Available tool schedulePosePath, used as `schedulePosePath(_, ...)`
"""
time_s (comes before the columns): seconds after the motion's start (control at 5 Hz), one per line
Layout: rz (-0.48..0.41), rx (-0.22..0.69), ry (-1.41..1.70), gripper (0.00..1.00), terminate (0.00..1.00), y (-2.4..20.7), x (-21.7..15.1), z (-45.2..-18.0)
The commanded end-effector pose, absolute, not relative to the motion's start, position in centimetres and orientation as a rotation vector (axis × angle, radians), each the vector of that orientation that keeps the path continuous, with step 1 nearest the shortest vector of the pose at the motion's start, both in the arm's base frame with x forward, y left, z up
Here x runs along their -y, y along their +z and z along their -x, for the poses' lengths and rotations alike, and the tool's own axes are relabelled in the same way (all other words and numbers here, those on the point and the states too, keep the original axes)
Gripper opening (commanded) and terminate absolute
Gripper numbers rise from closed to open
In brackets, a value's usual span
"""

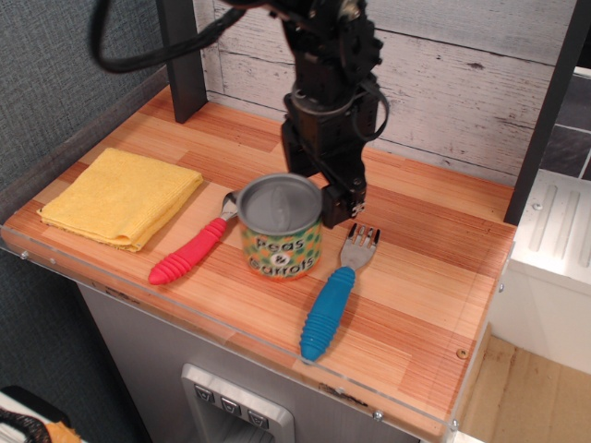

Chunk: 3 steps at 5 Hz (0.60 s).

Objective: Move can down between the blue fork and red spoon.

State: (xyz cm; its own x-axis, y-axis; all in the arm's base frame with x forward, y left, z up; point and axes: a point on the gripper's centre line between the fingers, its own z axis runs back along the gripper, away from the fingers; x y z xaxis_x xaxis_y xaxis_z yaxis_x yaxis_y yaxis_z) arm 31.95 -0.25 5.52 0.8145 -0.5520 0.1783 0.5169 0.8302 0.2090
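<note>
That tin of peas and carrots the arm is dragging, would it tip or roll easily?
The can looks short and wide, standing upright on its flat base, so it probably slides rather than tips. Laid on its side, its round wall would likely roll. The smooth metal lid may be slippery for the gripper.

Arm vertical, claw (pixel 309 198) pointing down, fingers low, grip unclear.
</note>
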Motion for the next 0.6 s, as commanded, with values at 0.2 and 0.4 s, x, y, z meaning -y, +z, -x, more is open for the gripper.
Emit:
schedulePosePath(0.2,-0.156,0.286,-0.528,1.00,0.00,7.05,-0.11,-29.90)
schedulePosePath(0.4,-0.140,0.308,-0.515,1.00,0.00,7.78,-0.44,-30.42)
